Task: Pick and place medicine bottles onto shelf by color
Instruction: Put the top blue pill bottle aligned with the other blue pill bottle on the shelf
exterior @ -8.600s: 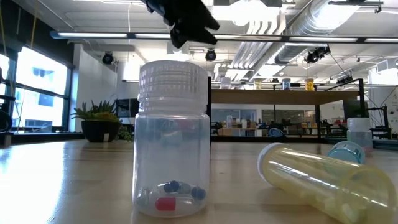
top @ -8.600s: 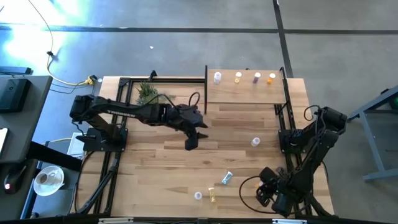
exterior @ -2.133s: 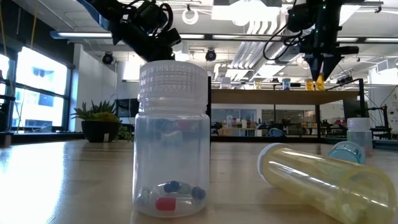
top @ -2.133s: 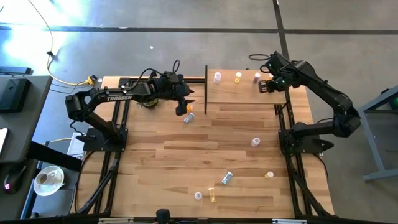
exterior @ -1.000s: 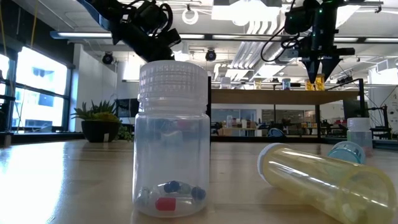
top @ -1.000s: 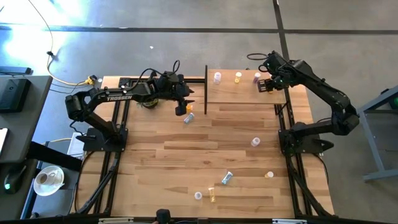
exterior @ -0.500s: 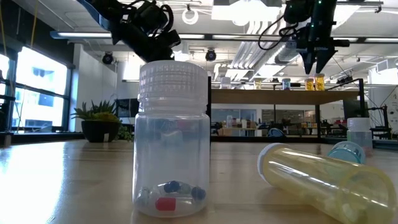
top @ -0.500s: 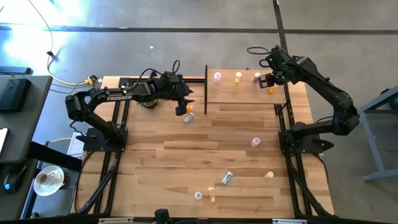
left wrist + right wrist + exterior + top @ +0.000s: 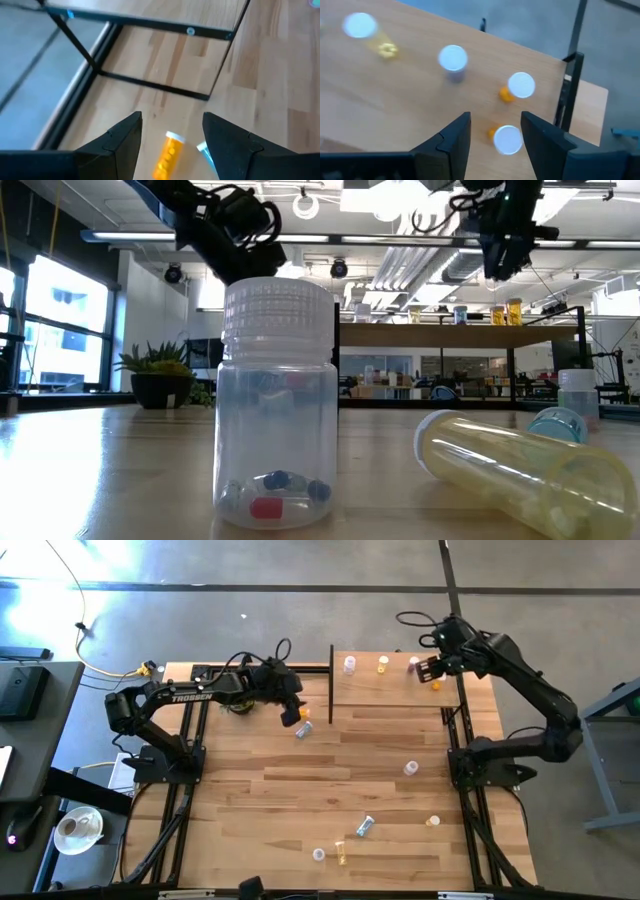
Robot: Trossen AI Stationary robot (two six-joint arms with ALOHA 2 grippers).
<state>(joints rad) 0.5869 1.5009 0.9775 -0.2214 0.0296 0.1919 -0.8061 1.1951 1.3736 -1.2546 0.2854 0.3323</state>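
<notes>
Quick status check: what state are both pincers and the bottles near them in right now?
Left pincer: open, empty.
Loose orange bottle: lying on its side below it.
Right pincer: open, over the shelf.
Shelf's orange bottles: upright, capped.
Yellow bottle: lying on its side.

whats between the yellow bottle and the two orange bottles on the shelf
In the right wrist view, one purplish bottle stands between the yellow bottle and the two orange bottles; otherwise bare shelf. The high view agrees.

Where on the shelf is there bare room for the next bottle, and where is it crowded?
The shelf is bare along its near half and left end beside the black upright. Crowded: the far edge, where bottles stand in a row, with two orange bottles under the open right gripper. The left gripper hangs off the shelf's left end.
</notes>
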